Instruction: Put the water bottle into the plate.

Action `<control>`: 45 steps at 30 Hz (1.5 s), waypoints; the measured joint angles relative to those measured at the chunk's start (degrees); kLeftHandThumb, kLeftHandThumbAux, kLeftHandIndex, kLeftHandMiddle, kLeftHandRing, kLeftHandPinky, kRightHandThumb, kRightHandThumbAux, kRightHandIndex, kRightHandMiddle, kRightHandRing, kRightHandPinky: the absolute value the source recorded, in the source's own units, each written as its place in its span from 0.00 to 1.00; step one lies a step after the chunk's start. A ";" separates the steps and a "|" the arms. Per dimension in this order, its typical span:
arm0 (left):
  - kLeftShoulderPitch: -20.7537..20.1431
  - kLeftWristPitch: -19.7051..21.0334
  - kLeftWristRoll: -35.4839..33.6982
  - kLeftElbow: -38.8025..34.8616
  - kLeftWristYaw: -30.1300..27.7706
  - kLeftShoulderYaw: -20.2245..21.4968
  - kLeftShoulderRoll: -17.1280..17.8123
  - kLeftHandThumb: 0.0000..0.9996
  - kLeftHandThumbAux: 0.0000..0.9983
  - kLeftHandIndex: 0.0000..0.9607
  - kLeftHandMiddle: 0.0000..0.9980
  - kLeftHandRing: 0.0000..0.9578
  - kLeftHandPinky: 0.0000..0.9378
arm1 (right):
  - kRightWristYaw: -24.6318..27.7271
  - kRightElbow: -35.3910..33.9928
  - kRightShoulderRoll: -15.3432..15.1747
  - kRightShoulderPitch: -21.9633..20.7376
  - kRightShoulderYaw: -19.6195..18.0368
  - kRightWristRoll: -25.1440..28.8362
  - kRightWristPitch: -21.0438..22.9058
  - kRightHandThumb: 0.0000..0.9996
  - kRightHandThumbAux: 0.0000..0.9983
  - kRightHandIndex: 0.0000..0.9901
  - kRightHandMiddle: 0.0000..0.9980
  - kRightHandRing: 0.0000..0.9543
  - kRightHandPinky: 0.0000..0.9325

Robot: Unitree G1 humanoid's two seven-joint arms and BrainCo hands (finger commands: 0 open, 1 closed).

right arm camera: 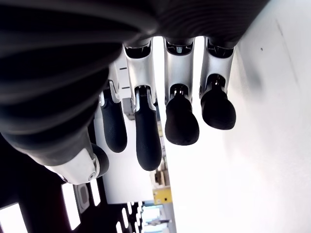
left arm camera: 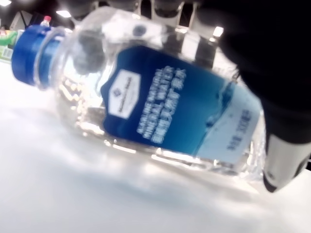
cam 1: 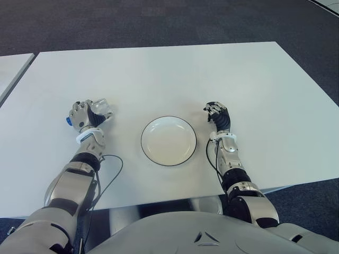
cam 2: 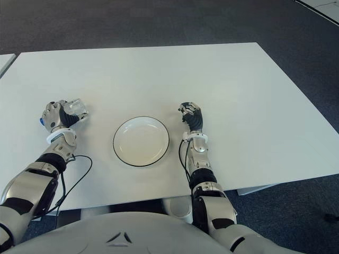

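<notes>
A clear water bottle (left arm camera: 160, 102) with a blue label and blue cap lies on its side on the white table (cam 1: 169, 74), left of the plate. My left hand (cam 1: 85, 116) is shut on the water bottle (cam 1: 100, 110), fingers curled over its body; the blue cap (cam 1: 69, 121) sticks out to the left. The white plate (cam 1: 168, 141) with a dark rim sits at the table's middle front, with nothing in it. My right hand (cam 1: 217, 114) shows right of the plate, fingers (right arm camera: 148, 141) relaxed and holding nothing.
The table's front edge (cam 1: 159, 198) runs just below the plate. A cable (cam 1: 108, 174) loops from my left forearm over the table. Dark carpet (cam 1: 159, 21) surrounds the table, and a second table's corner (cam 1: 13, 66) shows at the far left.
</notes>
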 measured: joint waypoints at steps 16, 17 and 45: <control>1.03 -4.23 -1.75 -1.65 -1.93 1.42 0.13 0.85 0.67 0.41 0.54 0.90 0.90 | -0.07 -0.02 -0.12 0.09 -0.06 -0.01 0.00 0.84 0.68 0.43 0.57 0.80 0.81; 1.06 -4.29 -1.78 -1.69 -1.94 1.47 0.12 0.85 0.67 0.41 0.54 0.90 0.90 | -0.07 -0.02 -0.12 0.09 -0.06 -0.01 0.00 0.84 0.68 0.43 0.57 0.80 0.81; 3.70 -3.68 -2.86 -9.31 -7.76 2.34 0.66 0.85 0.67 0.41 0.54 0.90 0.90 | 0.07 -0.38 -0.19 0.29 -0.08 -0.04 -0.02 0.84 0.68 0.43 0.56 0.81 0.81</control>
